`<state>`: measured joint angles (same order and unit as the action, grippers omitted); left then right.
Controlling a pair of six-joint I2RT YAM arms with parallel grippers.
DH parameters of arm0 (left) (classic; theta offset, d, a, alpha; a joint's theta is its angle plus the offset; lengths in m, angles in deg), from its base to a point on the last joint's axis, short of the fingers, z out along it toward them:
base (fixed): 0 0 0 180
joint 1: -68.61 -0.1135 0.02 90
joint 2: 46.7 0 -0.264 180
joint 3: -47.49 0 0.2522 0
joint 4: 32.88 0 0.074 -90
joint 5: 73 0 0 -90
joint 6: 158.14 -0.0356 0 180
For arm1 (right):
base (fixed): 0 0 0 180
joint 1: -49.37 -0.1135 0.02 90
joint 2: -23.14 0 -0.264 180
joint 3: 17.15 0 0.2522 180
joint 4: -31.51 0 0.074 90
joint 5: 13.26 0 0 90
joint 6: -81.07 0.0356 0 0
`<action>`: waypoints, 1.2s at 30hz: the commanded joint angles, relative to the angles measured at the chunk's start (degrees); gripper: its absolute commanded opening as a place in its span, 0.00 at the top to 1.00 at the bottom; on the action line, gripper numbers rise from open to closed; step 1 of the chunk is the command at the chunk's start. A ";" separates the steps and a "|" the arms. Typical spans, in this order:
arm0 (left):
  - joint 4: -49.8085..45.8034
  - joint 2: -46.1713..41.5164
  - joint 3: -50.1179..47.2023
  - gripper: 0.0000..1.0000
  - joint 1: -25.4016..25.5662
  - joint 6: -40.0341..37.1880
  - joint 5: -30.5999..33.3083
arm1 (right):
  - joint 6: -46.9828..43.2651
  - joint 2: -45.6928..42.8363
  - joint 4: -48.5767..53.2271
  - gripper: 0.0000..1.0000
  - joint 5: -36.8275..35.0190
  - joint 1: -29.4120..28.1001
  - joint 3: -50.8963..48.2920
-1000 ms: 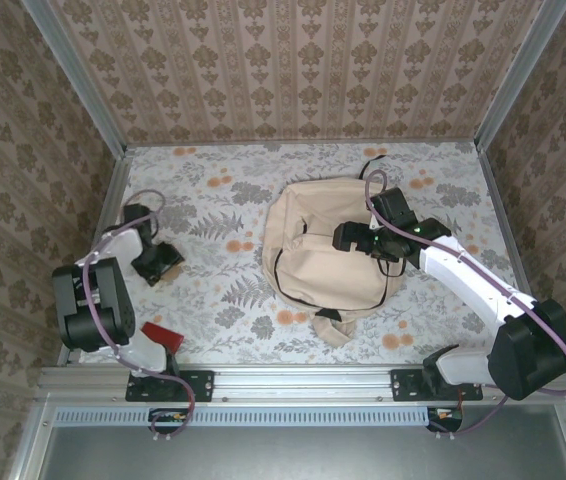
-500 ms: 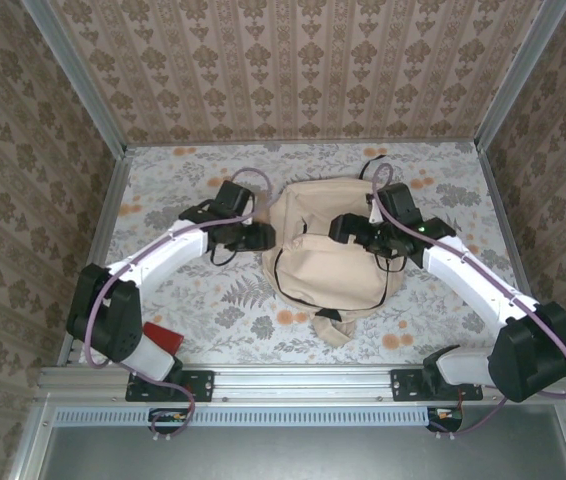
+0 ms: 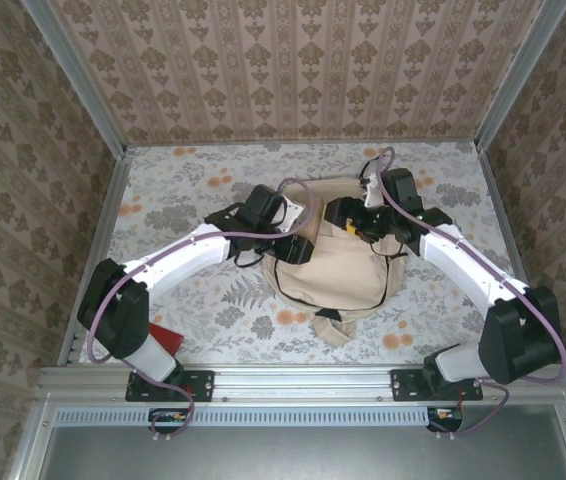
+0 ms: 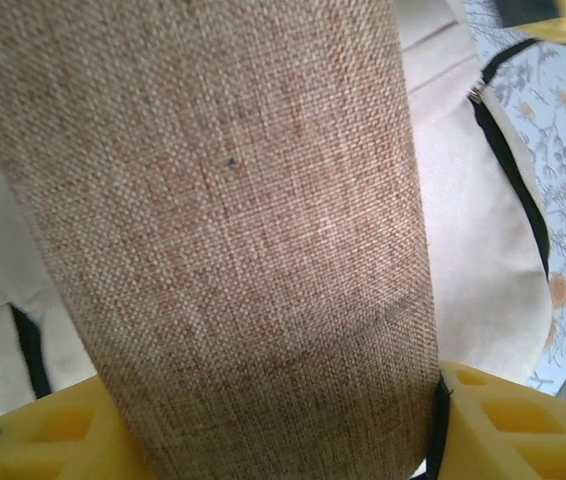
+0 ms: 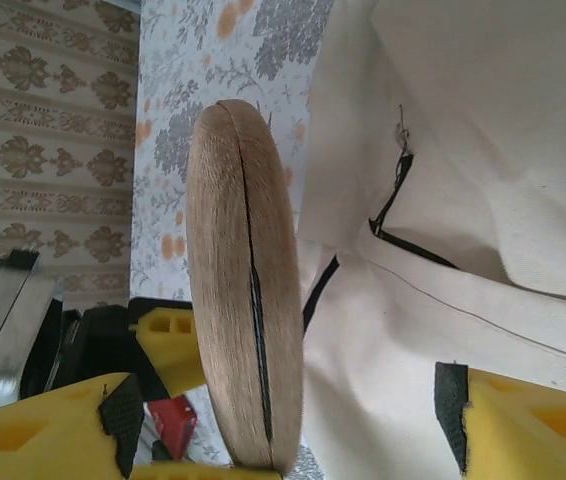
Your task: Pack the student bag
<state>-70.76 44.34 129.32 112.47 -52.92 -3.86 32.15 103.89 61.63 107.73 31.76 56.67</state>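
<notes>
Student bag point(image 3: 333, 275) | under left pincer point(image 3: 298, 250) holding pouch point(image 4: 223, 230) | under right pincer point(image 3: 348, 222)

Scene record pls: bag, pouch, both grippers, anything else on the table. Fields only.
student bag: beige, lying mid-table on the floral table
pouch: brown woven fabric, dark zipper line along its edge, held over the student bag
left gripper: shut on the pouch
right gripper: open, facing the pouch's zipper edge, not gripping it
red object: beside the left arm's base
</notes>
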 commanded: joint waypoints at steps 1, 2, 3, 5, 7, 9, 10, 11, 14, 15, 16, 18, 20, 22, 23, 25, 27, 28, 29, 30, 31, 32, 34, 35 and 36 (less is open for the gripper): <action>0.92 0.90 2.86 0.59 1.13 -4.81 -2.60 | 2.48 2.86 -3.55 0.22 6.08 0.14 1.99; 0.82 0.97 3.00 0.59 1.40 -5.30 -2.72 | 2.89 3.54 -4.15 0.24 6.81 0.13 2.02; 0.66 1.02 3.08 0.59 1.62 -5.74 -2.98 | 3.27 4.06 -4.52 0.25 7.27 0.16 2.00; 0.56 1.03 3.14 0.59 1.66 -6.39 -3.51 | 3.81 4.99 -5.34 0.30 8.07 0.12 1.91; 0.32 0.86 3.12 0.59 1.65 -7.10 -3.99 | 4.23 5.46 -6.04 0.34 8.54 0.13 1.49; 0.17 0.50 3.04 0.59 1.67 -7.77 -3.99 | 4.68 5.74 -6.91 0.40 9.11 0.12 1.01; -0.03 0.37 3.03 0.59 1.64 -8.19 -4.16 | 5.00 5.75 -7.47 0.44 9.27 0.14 0.61; -0.06 0.09 3.03 0.59 1.65 -8.55 -4.34 | 5.35 5.72 -8.23 0.47 9.69 0.14 0.26; -0.13 -0.47 3.04 0.51 1.39 -7.77 -4.36 | 6.37 4.88 -9.99 0.59 8.93 0.26 -0.95; -0.14 -0.68 2.99 0.46 1.21 -7.35 -4.45 | 6.29 4.37 -9.99 0.61 7.88 0.27 -1.23; -0.07 -0.92 3.03 0.37 0.93 -6.66 -4.21 | 6.05 3.52 -9.62 0.62 6.39 0.34 -1.55; 0.24 -1.44 2.64 0.21 0.39 -4.80 -3.13 | 5.30 1.83 -8.39 0.65 3.55 0.60 -1.94; 0.87 -2.07 1.93 0.12 -0.45 -2.87 -2.05 | 3.94 -0.20 -5.58 0.65 -0.64 1.05 -2.15; 2.04 -2.52 0.76 0.08 -1.51 -0.86 -1.47 | 2.17 -2.87 -2.14 0.64 -5.77 1.37 -2.46; 2.67 -2.47 0.19 0.08 -2.19 0.25 -1.31 | 1.44 -4.04 -0.49 0.65 -7.93 1.70 -2.77; 3.43 -1.78 -0.44 0.09 -3.87 2.89 -0.71 | 1.11 -6.29 1.63 0.65 -10.83 2.74 -3.76; 3.05 0.40 0.23 0.13 -6.23 4.99 -1.81 | 1.41 -8.87 2.74 0.64 -11.99 4.19 -5.21; 2.73 1.96 1.13 0.16 -7.27 5.83 -2.85 | 1.54 -10.29 3.29 0.64 -12.49 4.73 -5.94; 2.16 3.59 2.35 0.19 -7.99 6.40 -3.04 | 1.55 -11.76 3.97 0.64 -13.13 5.33 -6.60; 1.57 4.99 3.54 0.22 -8.37 6.87 -2.69 | 1.47 -12.90 4.62 0.64 -13.69 5.87 -6.95; 1.00 6.61 5.15 0.24 -8.60 7.18 -2.21 | 1.39 -14.24 5.56 0.64 -14.54 6.39 -7.57; 0.54 8.46 6.78 0.24 -8.70 7.49 -1.55 | 1.29 -15.59 6.41 0.64 -15.47 6.89 -8.11; -0.22 12.06 10.33 0.28 -8.83 8.87 -0.34 | 1.04 -17.74 7.95 0.64 -17.23 7.78 -9.02; -0.40 14.02 12.06 0.30 -8.96 9.64 -0.06 | 0.93 -18.60 8.62 0.63 -17.83 8.29 -9.62; -0.28 15.66 13.79 0.33 -9.13 10.47 0.16 | 0.80 -19.22 9.13 0.64 -18.11 8.69 -9.98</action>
<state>-69.82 57.02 138.94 103.40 -45.86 -4.71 34.27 87.13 67.22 93.28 39.57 47.88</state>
